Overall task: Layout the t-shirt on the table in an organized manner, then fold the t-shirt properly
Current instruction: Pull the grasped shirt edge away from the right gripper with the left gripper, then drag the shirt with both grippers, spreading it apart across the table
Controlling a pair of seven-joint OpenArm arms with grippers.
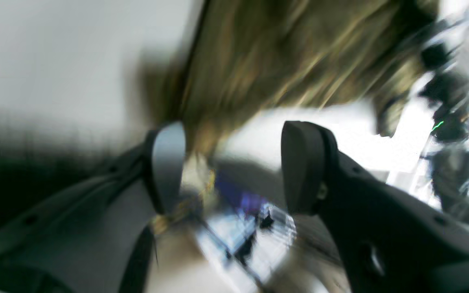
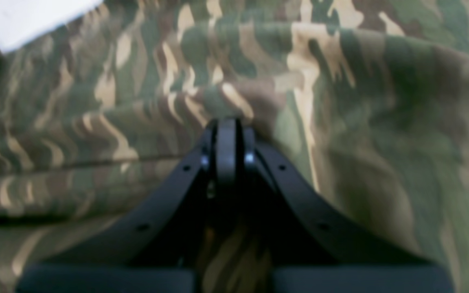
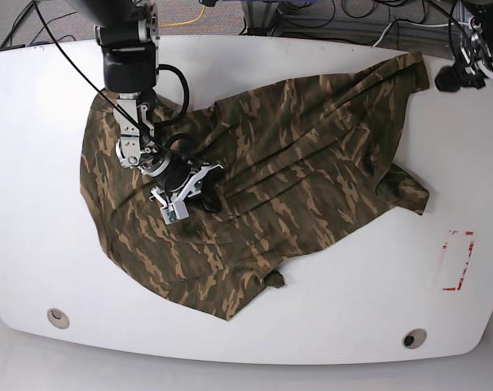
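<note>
Now right end effector (image 2: 226,122) clenched on camo t-shirt (image 3: 254,187) mid-body; left end effector (image 1: 234,167) released, far corner, off cloth.

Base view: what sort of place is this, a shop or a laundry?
Probably a robotics lab or test bench: a bare white table with a red outline mark, loose cables behind it, and a robot arm's right gripper on a camouflage t-shirt.

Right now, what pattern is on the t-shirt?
Camouflage in olive green, brown and tan on the t-shirt; it shows best in the base view.
</note>
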